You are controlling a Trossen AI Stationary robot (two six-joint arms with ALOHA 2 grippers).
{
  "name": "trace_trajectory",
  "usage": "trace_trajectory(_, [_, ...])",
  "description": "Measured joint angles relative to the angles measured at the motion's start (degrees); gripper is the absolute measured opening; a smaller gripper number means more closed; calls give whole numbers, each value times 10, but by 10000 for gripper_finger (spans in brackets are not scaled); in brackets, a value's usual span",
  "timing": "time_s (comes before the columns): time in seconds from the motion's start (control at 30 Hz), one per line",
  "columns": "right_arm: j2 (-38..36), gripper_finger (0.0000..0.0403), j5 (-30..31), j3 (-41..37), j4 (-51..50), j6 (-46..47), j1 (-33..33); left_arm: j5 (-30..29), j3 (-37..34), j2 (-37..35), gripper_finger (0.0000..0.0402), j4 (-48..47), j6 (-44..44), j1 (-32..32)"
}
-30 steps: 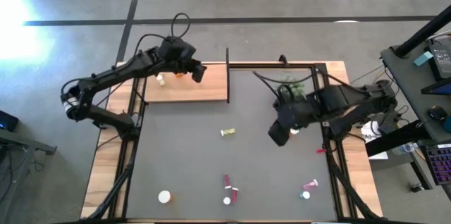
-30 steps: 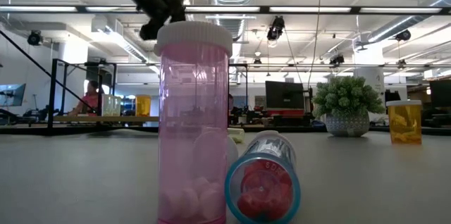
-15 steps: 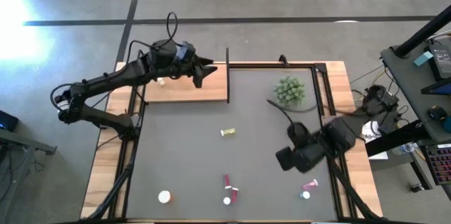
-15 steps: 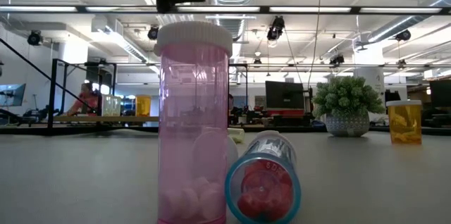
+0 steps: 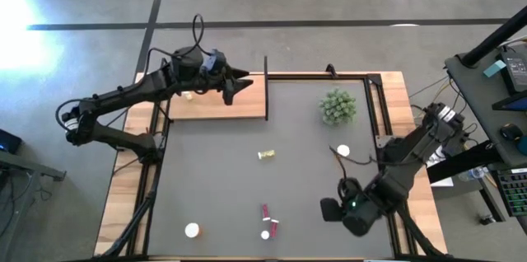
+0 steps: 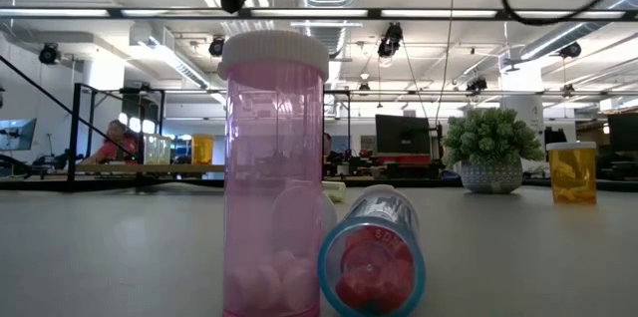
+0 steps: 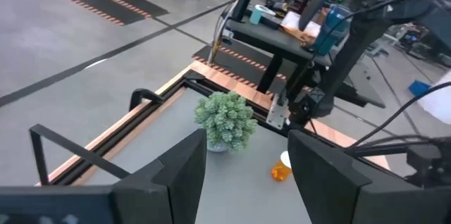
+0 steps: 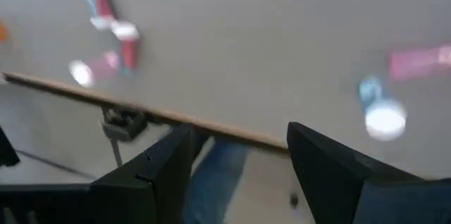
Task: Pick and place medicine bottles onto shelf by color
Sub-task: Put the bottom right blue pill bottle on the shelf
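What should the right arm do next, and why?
Probably lower the right gripper onto the pink bottle lying near the mat's front right. Its fingers are open and empty, hanging above the mat, while the left gripper waits over the shelf.

shelf: light-wood board under the left gripper
medicine bottles: scattered between both grippers

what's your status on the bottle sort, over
Left gripper open, empty, over the shelf. Right gripper open, empty, near the table's front right. Pink bottles on the mat. Nothing blocking.
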Motion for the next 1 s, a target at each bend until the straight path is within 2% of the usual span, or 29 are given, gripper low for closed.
trace_trajectory(0.2, [42,219,-24,6,23,68,45,12,0,-1,183,1,29,0])
trace_trajectory(0.37, [75,219,-109,13,20,75,49,17,0,-4,183,4,30,0])
trace_trajectory(0.5, [85,219,-159,13,14,73,50,66,0,-14,183,4,29,0])
trace_trajectory(0.63, [75,219,-164,13,-12,58,56,132,0,-22,183,5,15,-10])
trace_trajectory(0.8, [66,219,-163,12,-64,25,67,135,0,-26,183,5,-10,-41])
trace_trajectory(1.0, [69,219,-147,7,-72,-35,70,135,0,-32,183,9,-59,-89])
